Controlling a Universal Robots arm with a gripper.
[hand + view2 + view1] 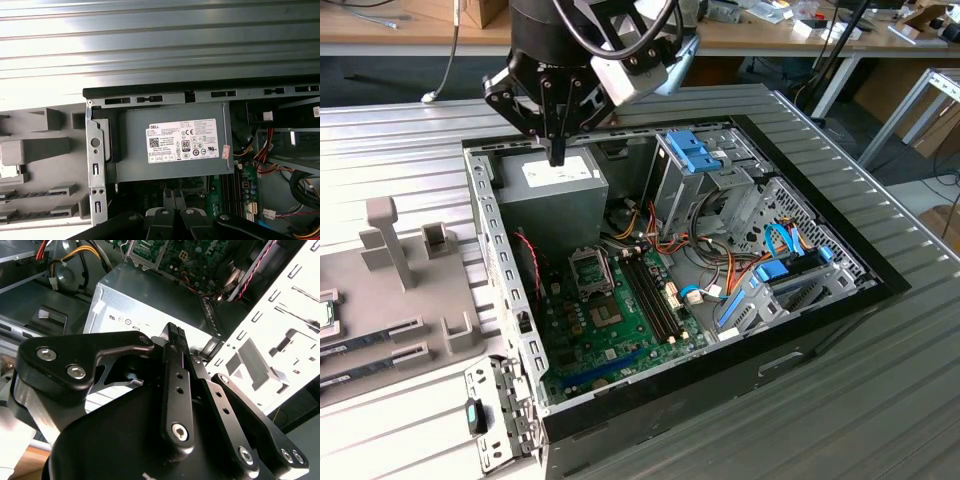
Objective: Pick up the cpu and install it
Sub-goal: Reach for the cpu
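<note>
Small silvery green-rimmed cpu (324, 315) sat on the grey plastic tray (370, 290) at the exterior view's left edge. Farther back, black two-finger gripper (557, 153), fingers (175, 340) pressed together and empty, hovered above the grey metal power supply box (555, 200).

The gripper (557, 155) is black metal. Flat black link bars (85, 357) with round corners spread from its big round black body. Shiny silver screws (46, 354) sit in them. One long finger (177, 390) has little holes in a row. In the exterior view, a light grey box (632, 72) and looping black cables (665, 30) sit at 1 o'clock from the gripper.
</note>
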